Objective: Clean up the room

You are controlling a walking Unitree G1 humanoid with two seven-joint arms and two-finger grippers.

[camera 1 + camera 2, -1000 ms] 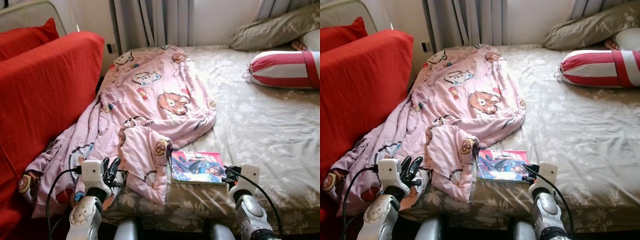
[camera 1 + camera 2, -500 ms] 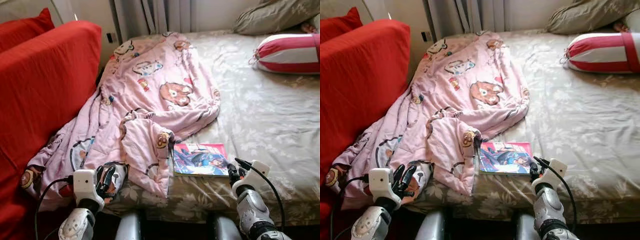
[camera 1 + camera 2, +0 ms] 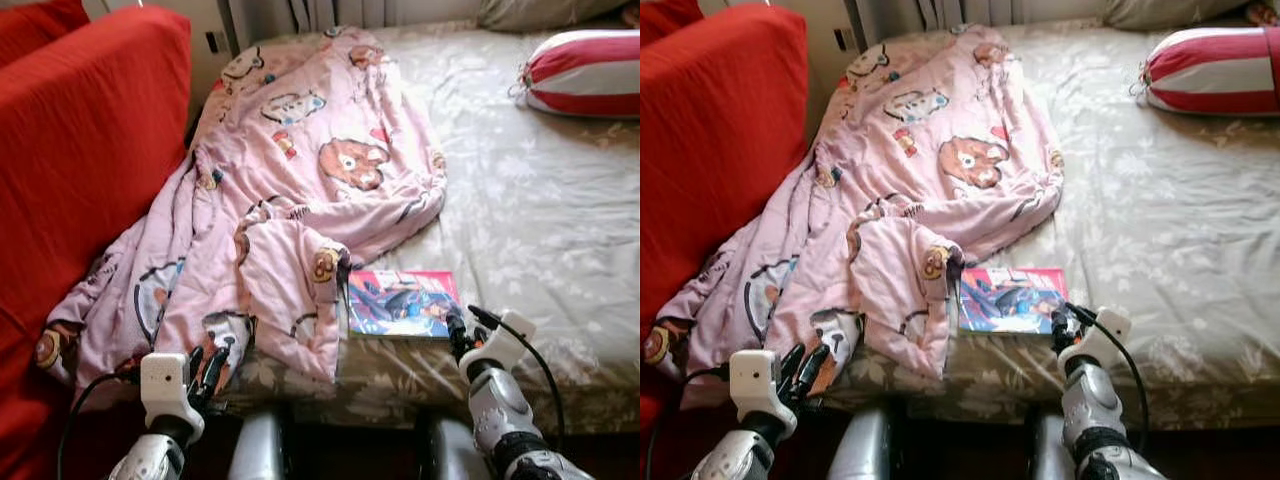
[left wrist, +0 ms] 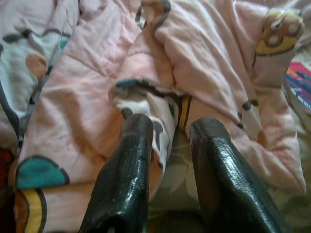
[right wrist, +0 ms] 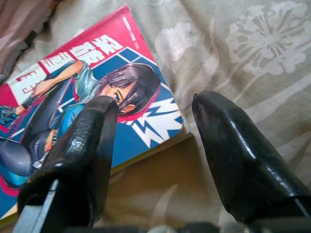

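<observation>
Bedroom scene: you face a bed (image 3: 560, 230) under a beige floral sheet, with a red sofa (image 3: 80, 150) pushed against its left side and a red-and-white striped bolster (image 3: 585, 75) lying at the far right.

Observations for you:
- Pink cartoon-print blanket (image 3: 300, 170) lies crumpled over the left half of the bed. Its lower end spills over the near edge and down beside the sofa.
- Comic book (image 3: 402, 303) lies flat on the sheet near the front edge of the bed, cover up. Its left edge sits just beside a folded flap of the blanket; whether they touch, you cannot tell.
- Your right gripper (image 3: 458, 322) is at the book's near right corner. In the right wrist view the two black fingers (image 5: 77, 150) are spread apart, with the book's corner and bare sheet between them. Nothing is grasped. One finger overlaps the cover in that view; contact cannot be judged.
- Your left gripper (image 3: 208, 366) is at the front edge of the bed, pointing at the hanging blanket. In the left wrist view its fingers (image 4: 126, 165) stand slightly parted, with a fold of the blanket (image 4: 160, 92) just ahead of the tips and nothing pinched between them.
- Black cables loop from both wrists.
</observation>
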